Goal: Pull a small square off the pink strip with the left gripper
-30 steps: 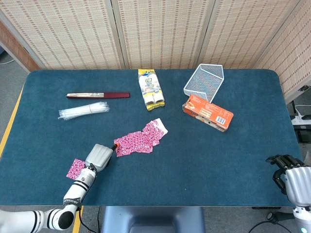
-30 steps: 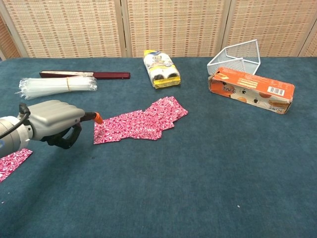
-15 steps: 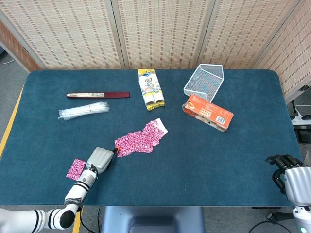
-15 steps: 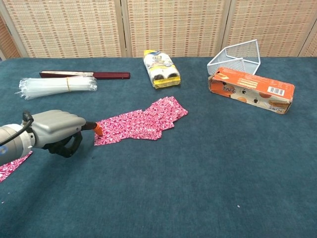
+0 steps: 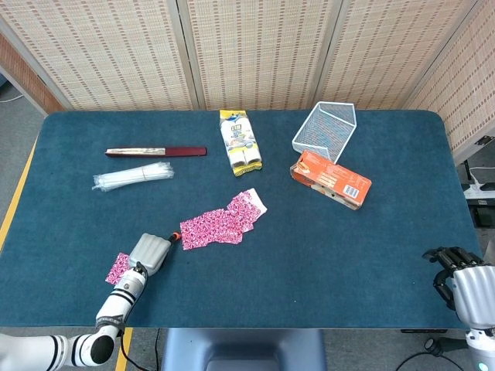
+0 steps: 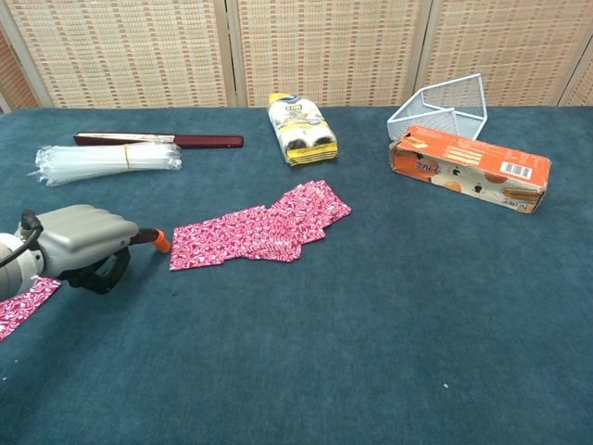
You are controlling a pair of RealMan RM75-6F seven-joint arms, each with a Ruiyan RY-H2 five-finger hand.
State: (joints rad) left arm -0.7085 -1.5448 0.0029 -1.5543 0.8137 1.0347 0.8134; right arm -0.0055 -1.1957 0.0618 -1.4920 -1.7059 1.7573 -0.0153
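The pink strip (image 5: 223, 222) lies flat mid-table, folded unevenly; a small square (image 5: 117, 267) lies apart, front-left.

Left hand (image 5: 149, 252) low over the table near its front left edge, back up, fingers curled under into a fist, one orange-tipped finger (image 6: 157, 243) poking out rightward. Left forearm reaching in from the lower left. Right hand (image 5: 462, 284) at the far right, off the table, fingers curled.

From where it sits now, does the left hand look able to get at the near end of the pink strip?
Probably yes. The left hand lies on the table just left of the pink strip, its orange fingertip pointing at the strip's near end, just short of it. Nothing stands between them.
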